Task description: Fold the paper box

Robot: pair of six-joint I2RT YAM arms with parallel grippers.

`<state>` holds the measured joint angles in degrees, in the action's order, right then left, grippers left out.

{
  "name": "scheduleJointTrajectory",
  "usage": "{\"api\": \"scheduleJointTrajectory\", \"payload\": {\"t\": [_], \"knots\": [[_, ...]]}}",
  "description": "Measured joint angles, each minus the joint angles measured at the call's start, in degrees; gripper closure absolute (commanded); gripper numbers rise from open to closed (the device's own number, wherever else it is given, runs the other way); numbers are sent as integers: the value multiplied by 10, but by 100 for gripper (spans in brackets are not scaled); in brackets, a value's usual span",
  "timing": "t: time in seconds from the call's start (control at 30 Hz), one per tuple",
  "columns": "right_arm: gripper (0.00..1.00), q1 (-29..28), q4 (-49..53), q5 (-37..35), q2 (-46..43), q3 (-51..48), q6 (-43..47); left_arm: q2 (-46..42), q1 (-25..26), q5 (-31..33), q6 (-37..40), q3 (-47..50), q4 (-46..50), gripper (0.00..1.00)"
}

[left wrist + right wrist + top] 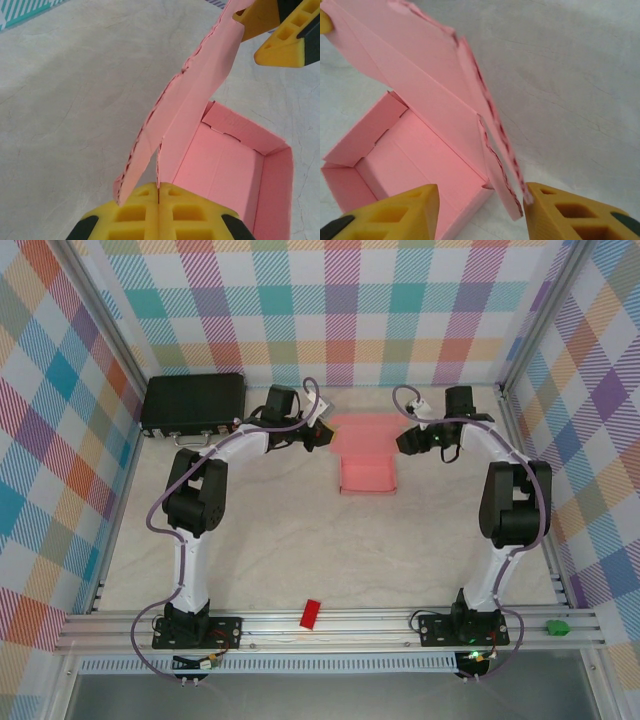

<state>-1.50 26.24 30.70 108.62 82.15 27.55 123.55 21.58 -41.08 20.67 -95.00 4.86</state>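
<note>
The pink paper box (367, 476) stands open on the table at the back, between the two arms, with its lid (360, 428) raised. In the left wrist view my left gripper (159, 187) is shut on the near end of the lid (200, 85), above the box's tray (225, 170). My right gripper (481, 200) is open at the lid's other end. The lid's side flap (495, 165) hangs between its yellow fingers (570, 212) and touches the right one. In the top view the left gripper (322, 433) and right gripper (406, 440) flank the lid.
A black case (193, 403) lies at the back left, close behind the left arm. A small red block (311, 613) sits at the near edge between the arm bases. A green piece (556, 626) rests on the rail at the right. Plaid walls enclose the table.
</note>
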Motion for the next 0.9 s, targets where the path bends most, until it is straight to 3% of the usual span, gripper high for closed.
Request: {"api": "scheduleJointTrajectory", "payload": {"t": [0.37,0.7,0.9], "knots": [[80,0,17,5,0,8,-14,3,0,3,-15,-5,-1,100],[81,-29,-5,-72,-25,-18,-27,3,1,31,-60,0,-22,100],[87,-44,-14,-113,-35,-20,-46,1,5,51,-75,10,-42,100]]}}
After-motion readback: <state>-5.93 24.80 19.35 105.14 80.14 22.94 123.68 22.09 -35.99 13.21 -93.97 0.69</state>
